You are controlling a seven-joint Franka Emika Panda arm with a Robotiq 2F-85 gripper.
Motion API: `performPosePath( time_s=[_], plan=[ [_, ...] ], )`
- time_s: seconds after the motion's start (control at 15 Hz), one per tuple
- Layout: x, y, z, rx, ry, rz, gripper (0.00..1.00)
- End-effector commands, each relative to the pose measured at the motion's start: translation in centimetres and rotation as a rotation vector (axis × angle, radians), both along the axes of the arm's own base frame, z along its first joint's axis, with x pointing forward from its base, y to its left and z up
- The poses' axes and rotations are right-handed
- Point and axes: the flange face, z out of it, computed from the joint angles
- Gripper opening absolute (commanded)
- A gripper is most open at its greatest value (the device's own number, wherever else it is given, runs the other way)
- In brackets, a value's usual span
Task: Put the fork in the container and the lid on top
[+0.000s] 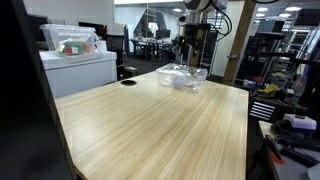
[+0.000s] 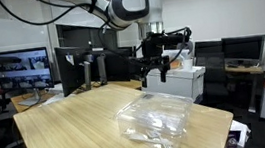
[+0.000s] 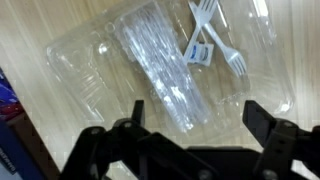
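Note:
A white plastic fork (image 3: 216, 45) lies on clear plastic at the top right of the wrist view. Clear plastic pieces lie together on the wooden table: a long, narrow piece glints in the middle, and a flatter clear piece, the container (image 3: 80, 65), spreads to both sides of it. I cannot tell exactly where one ends and the other begins. In both exterior views they show as one clear heap (image 1: 182, 77) (image 2: 156, 120). My gripper (image 3: 194, 108) (image 2: 153, 77) hangs open and empty above the heap, touching nothing.
The wooden table (image 2: 69, 132) is wide, with its edge just past the plastic. A white cabinet with a bin (image 1: 78, 55) stands beside the table. Monitors and desks (image 2: 21, 67) stand behind it. A round hole (image 1: 128, 83) is in the tabletop.

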Motion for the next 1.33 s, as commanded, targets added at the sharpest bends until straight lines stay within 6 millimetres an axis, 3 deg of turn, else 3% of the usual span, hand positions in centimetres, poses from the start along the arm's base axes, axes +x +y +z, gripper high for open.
performPosePath(
  time_s=[0.0, 0.33, 0.53, 0.6, 0.93, 1.0, 1.27],
  plan=[
    [-0.1, 6.5, 2.8, -0.001, -0.076, -0.183, 1.0],
    [0.2, 16.3, 3.3, 0.003, -0.153, -0.487, 1.0],
    [-0.9, 20.2, 3.3, 0.021, -0.159, -0.669, 1.0],
    [-1.9, 22.3, 3.4, 0.027, -0.162, -0.77, 1.0],
    [-4.9, 26.0, 2.9, 0.011, -0.207, -1.086, 1.0],
    [-3.1, 25.3, 2.7, 0.02, -0.168, -1.007, 1.0],
    [-3.1, 25.7, 2.6, 0.017, -0.169, -1.018, 1.0]
  ],
)
